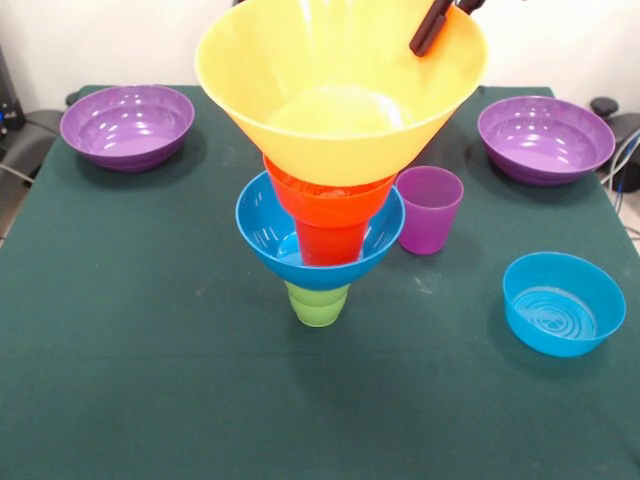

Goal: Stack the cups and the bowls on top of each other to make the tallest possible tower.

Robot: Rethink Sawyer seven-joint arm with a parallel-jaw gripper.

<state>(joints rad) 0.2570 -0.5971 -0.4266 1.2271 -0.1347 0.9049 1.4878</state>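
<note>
The tower [322,240] is seen near table [150,380] centre: green cup [318,303] at the base, blue bowl [262,230] on it, orange cup [330,225] inside that, yellow bowl [340,90] on top. The gripper [440,20] is seen at the yellow bowl's upper right rim; only one dark finger is shown, so jaw state cannot be told. A purple cup [430,208] is placed just right of the tower. Two purple bowls are noted: left bowl [127,125], right bowl [545,138]. A small blue bowl [563,303] is set at right, apart.

Yellow bowl [340,95] atop tower [322,245]
</note>
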